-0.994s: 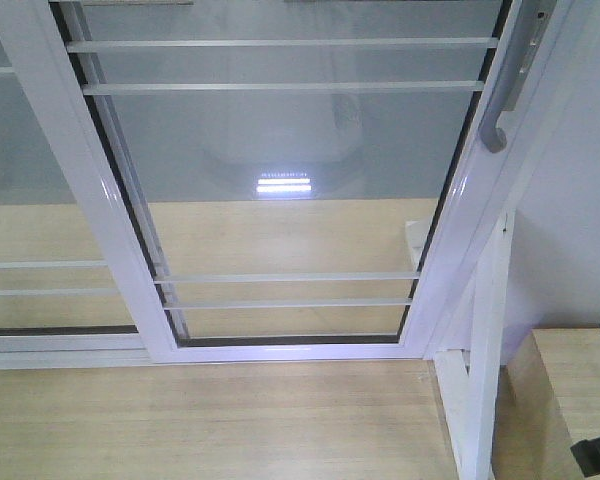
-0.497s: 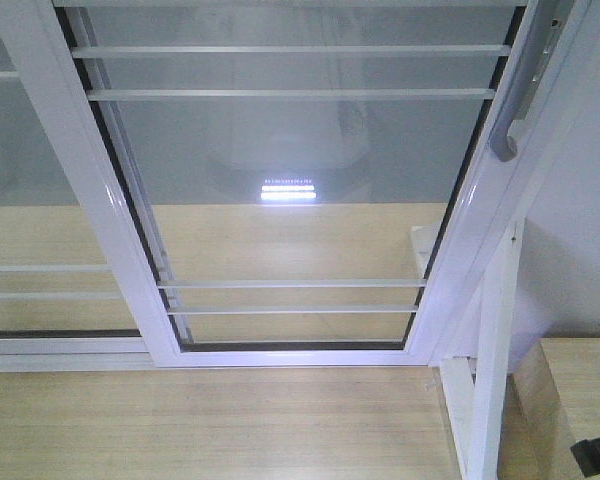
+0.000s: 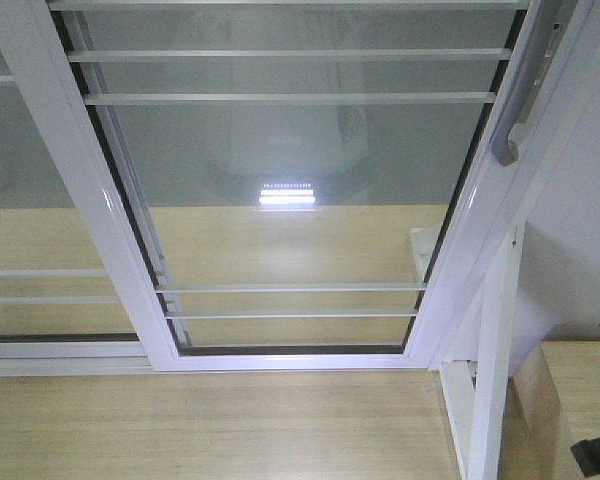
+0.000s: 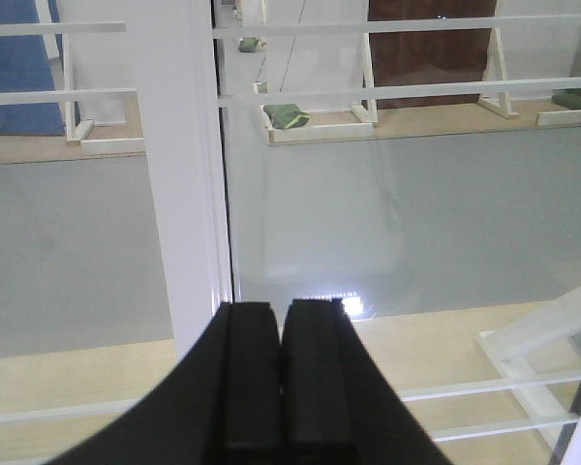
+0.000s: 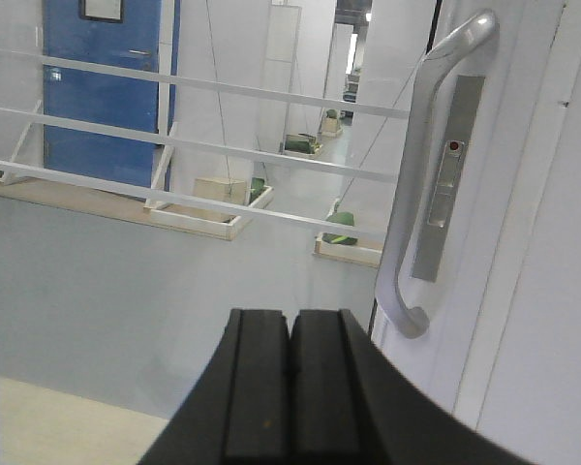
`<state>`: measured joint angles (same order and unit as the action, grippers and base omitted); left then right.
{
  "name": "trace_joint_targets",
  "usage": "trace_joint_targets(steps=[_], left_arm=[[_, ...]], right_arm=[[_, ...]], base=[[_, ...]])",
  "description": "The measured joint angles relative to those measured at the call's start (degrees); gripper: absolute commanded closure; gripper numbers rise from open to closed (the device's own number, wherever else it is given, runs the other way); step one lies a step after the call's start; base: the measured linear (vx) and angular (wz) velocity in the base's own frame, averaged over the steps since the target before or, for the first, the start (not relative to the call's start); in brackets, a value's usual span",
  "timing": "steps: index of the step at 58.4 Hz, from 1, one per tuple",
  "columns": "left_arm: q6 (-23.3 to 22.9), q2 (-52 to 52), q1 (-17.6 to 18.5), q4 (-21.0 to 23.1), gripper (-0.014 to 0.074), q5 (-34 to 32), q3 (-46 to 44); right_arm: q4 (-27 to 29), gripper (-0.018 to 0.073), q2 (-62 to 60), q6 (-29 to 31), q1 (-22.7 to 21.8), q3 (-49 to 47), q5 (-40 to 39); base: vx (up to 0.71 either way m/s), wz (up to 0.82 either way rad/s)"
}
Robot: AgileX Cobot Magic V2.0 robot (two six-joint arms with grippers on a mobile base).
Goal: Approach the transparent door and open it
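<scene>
— Two hands show. How do they stand?
— The left hand [image 4: 281, 310] has its fingers pressed together and grips nothing. The right hand [image 5: 290, 318] is the same, pads flush with nothing between them.
— Where is the door?
— The door [image 3: 290, 200] is straight ahead and fills the front view. Its bottom rail meets the wood floor [image 3: 210, 420]. Thin white bars cross the glass high and low.
— And the handle?
— The handle [image 5: 418, 184] is a curved grey bar, upright on the right stile. In the right wrist view it sits above and to the right of the hand, apart from it.
— What faces the left hand?
— A white stile [image 4: 179, 174] with glass on both sides. A second glass panel [image 3: 30, 230] stands just left of the door.
</scene>
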<state>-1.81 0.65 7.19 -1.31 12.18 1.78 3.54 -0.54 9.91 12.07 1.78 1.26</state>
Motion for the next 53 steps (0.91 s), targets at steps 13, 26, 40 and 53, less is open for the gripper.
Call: trace_joint_targets(steps=[13,26,40,53], left_arm=[[0.0,0.0,0.11,0.0,0.0602,0.09,0.06],[0.0,0.0,0.11,0.0,0.0602,0.03,0.06],[0.0,0.0,0.11,0.0,0.0602,0.03,0.06],[0.0,0.0,0.11,0.0,0.0602,0.03,0.06]], right_arm=[[0.0,0.0565,0.0,0.0,0.0,0.07,0.08],[0.0,0.0565,-0.02,0.0,0.0,0.07,0.54],[0.0,0.0565,-0.02,0.0,0.0,0.07,0.71],[0.0,0.0565,-0.02,0.0,0.0,0.07,0.95]], base=[[0.05,0.0],[-0.01,-0.01],[0.0,0.0],[0.0,0.0]])
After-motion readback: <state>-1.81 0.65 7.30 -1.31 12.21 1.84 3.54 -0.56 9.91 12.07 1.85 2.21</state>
